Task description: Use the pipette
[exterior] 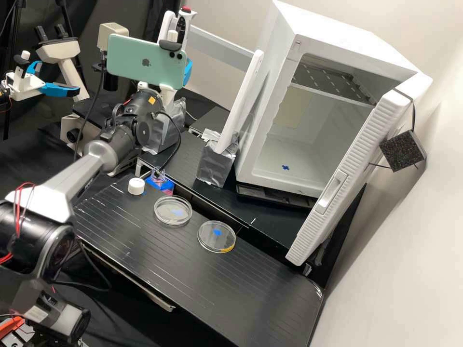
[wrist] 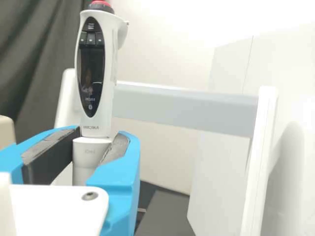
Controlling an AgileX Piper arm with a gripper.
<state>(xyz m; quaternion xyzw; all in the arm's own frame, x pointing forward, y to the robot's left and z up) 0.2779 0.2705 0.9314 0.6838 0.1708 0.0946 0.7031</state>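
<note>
Pipette, white plastic with dark oval display and red top button [wrist: 91, 73], upright, gripped: white gripper [exterior: 187, 72] has its bright blue fingers [wrist: 118, 169] closed around the shaft, black pads either side. High view: pipette's top sticks up behind mint-green phone [exterior: 140, 62]. White frame with flat crossbar [wrist: 182, 105] behind. On black bench [exterior: 144, 255]: white round cap [exterior: 136, 186] near small clear bottle [exterior: 157, 177], two clear round dishes [exterior: 166, 214] side by side. Big white cabinet [exterior: 289, 159], door open.
</note>
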